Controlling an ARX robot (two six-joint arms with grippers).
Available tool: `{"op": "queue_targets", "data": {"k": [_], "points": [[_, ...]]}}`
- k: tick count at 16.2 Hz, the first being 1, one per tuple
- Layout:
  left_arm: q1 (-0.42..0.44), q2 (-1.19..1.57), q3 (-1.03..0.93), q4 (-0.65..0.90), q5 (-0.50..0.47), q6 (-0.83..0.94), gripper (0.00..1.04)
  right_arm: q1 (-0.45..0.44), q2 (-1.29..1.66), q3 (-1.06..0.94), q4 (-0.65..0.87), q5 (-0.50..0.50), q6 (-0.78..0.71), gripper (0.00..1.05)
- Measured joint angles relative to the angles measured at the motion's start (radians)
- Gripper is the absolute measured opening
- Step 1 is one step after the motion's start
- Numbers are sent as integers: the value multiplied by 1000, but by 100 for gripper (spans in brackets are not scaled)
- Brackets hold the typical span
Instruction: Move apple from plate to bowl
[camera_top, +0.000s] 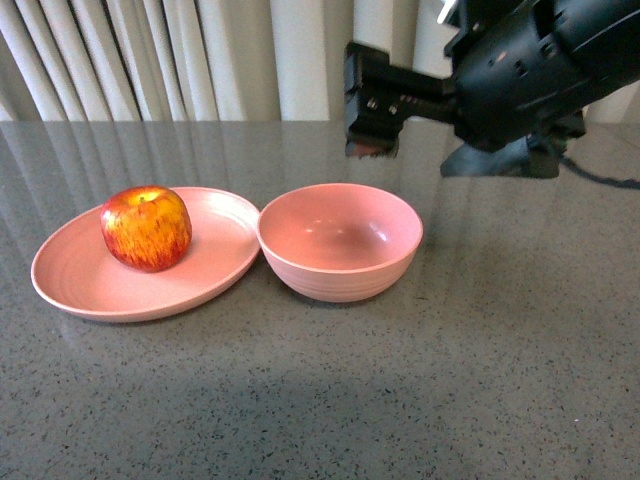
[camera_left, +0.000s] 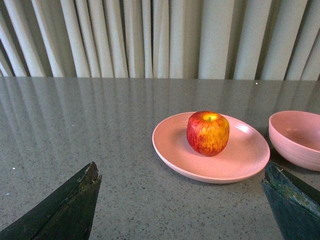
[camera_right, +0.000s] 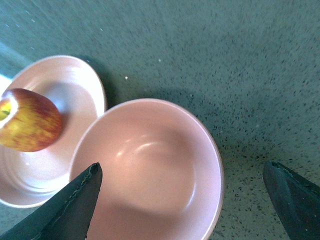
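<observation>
The red and yellow apple stands upright in the middle of the shallow pink plate. The deeper pink bowl sits empty right beside the plate, rims almost touching. My right gripper hovers open above and behind the bowl, nothing between its fingers. In the right wrist view the bowl lies below the open right gripper, with the apple and plate off to one side. The left gripper is open and low over the table, short of the plate, facing the apple and bowl.
Everything rests on a grey speckled table. Pale curtains hang behind its far edge. A dark cable hangs from my right arm.
</observation>
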Motion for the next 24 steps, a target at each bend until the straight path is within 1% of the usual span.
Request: {"op": "queue_targets", "data": {"k": [3, 6, 7, 9, 10, 11, 12, 13, 14, 15, 18, 24], "points": [[0, 0, 0, 0, 0, 0, 98, -35, -190, -163, 112, -27, 11, 98], [0, 0, 0, 0, 0, 0, 98, -108, -473, -412, 318, 62, 19, 98], [0, 0, 0, 0, 0, 0, 98, -130, -598, -513, 403, 126, -2, 98], [0, 0, 0, 0, 0, 0, 98, -150, -742, -640, 481, 180, -21, 98], [0, 0, 0, 0, 0, 0, 98, -162, -885, -786, 530, 258, -56, 96], [0, 0, 0, 0, 0, 0, 98, -172, -962, -875, 583, 334, -129, 83], [0, 0, 0, 0, 0, 0, 98, -203, -1052, -946, 552, 329, -186, 73], [0, 0, 0, 0, 0, 0, 98, -251, -1154, -1019, 504, 291, -222, 60], [0, 0, 0, 0, 0, 0, 98, -320, -1223, -1058, 483, 212, -242, 49], [0, 0, 0, 0, 0, 0, 98, -382, -1268, -1080, 488, 180, -249, 36], [0, 0, 0, 0, 0, 0, 98, -378, -1338, -1140, 475, 160, -258, 1], [0, 0, 0, 0, 0, 0, 98, -378, -1470, -1212, 412, 160, -264, 2]]}}
